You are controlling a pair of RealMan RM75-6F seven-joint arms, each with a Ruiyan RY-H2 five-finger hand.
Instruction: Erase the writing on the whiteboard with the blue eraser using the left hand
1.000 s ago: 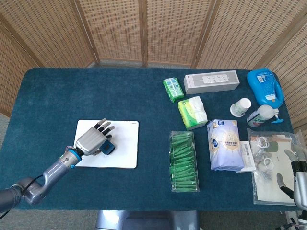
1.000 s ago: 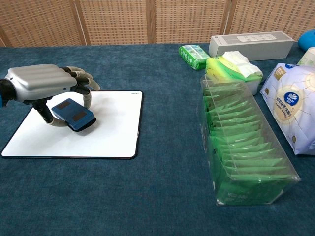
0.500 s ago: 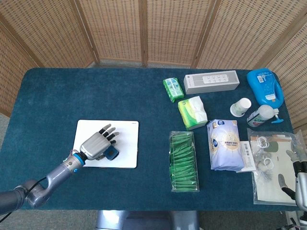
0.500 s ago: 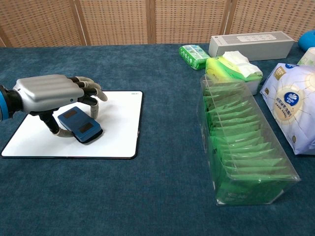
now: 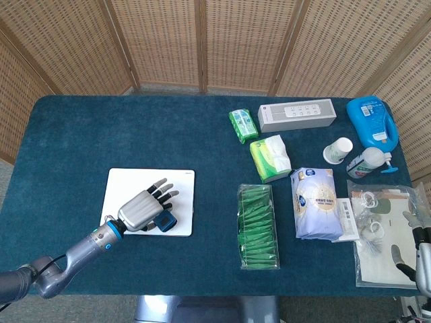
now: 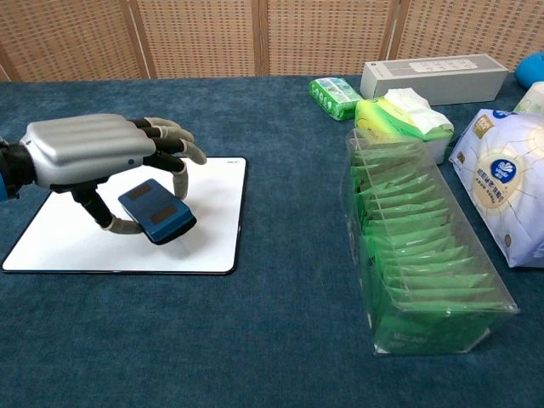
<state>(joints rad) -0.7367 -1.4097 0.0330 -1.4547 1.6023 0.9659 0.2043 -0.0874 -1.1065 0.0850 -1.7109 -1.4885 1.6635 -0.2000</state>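
While held in left robot hand (image 6: pixel 89 157), eraser (image 6: pixel 156 211) hovers just above whiteboard (image 6: pixel 208 231) near its right edge. Judged light, rigid, smooth-cased; best pinched across long sides, pressed flat.

Head view high above, looking down on the whole worktop (image 5: pixel 101 134), chest view low and near, facing across it, both sharing the whiteboard (image 5: pixel 178 185) (image 6: pixel 212 204)

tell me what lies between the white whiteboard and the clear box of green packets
Only bare blue tablecloth separates the whiteboard from the clear box of green packets; the chest view shows it best.
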